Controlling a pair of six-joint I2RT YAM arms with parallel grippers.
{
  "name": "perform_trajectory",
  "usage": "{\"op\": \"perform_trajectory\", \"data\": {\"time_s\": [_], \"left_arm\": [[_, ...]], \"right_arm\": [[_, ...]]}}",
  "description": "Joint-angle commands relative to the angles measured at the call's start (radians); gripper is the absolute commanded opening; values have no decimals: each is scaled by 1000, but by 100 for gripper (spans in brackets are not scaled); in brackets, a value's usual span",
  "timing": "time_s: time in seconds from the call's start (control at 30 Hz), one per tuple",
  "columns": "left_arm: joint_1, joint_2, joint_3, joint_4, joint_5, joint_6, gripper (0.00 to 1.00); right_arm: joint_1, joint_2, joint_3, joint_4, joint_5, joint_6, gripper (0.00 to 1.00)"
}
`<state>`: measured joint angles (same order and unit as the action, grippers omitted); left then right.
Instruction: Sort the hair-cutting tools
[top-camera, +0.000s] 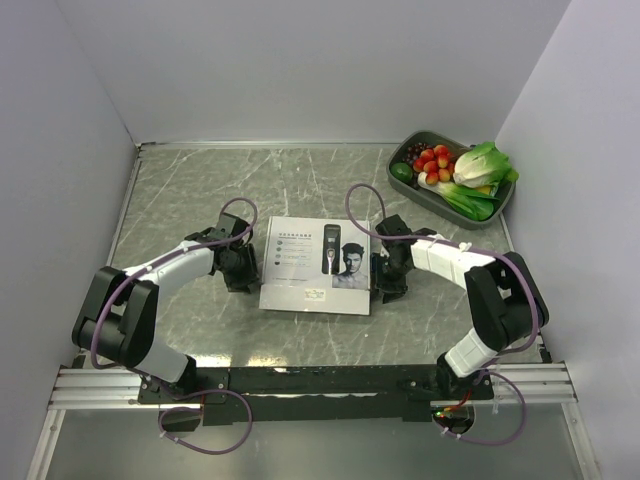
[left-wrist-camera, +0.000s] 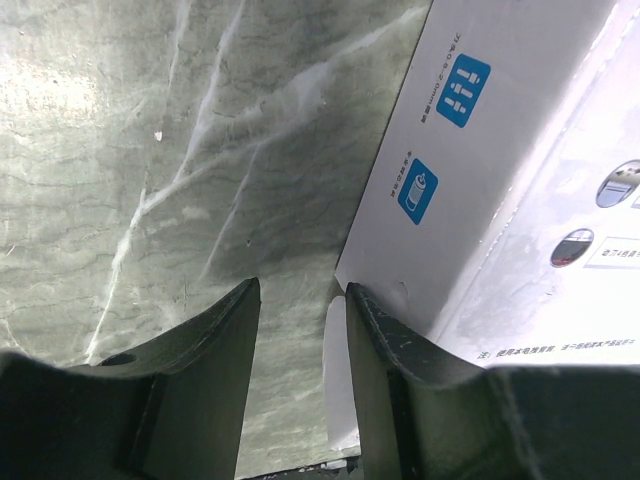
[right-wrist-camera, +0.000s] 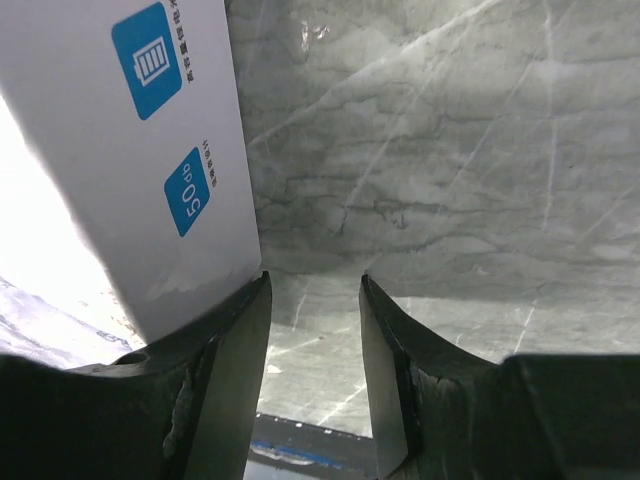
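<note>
Flanking white box (top-camera: 316, 265): left gripper (top-camera: 241, 273), right gripper (top-camera: 388, 281), both parted.

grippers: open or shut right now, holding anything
Left gripper: open, nothing held, at the white clipper box edge.
Right gripper: open, nothing held.

Picture edges crop the white box (left-wrist-camera: 500, 150) in both wrist views. From above, the fingers of the left gripper (top-camera: 244, 274) and right gripper (top-camera: 389, 283) are too dark to make out.

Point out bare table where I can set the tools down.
Free: the wide strip between back wall and box; the narrow strip between box and arm bases. Crowded: far-right corner with the tray; both box sides, at the left gripper and right gripper.
</note>
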<state>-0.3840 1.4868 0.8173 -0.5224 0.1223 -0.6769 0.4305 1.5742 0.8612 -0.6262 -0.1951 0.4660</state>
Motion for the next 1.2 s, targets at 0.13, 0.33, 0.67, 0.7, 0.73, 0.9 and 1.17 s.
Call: {"op": "perform_trajectory", "data": {"time_s": [0.13, 0.33, 0.67, 0.7, 0.73, 0.9, 1.17], "left_arm": [[-23, -20, 14, 61, 177, -50, 46], [-24, -13, 23, 58, 191, -44, 46], [-24, -11, 19, 85, 212, -52, 46], [-24, -13, 11, 103, 211, -55, 46], [-24, -17, 8, 113, 209, -56, 46], [-24, -17, -6, 176, 162, -43, 48], [-24, 49, 42, 257, 151, -46, 49]], "right_arm": [[25, -9, 15, 36, -191, 29, 50], [24, -31, -8, 60, -228, 63, 50], [22, -52, -50, 123, -204, 126, 51], [22, -51, -47, 126, -192, 128, 51], [22, -51, -42, 125, -176, 126, 51], [24, -62, -5, 129, -54, 115, 51], [24, -79, -5, 224, 48, 109, 52]]}}
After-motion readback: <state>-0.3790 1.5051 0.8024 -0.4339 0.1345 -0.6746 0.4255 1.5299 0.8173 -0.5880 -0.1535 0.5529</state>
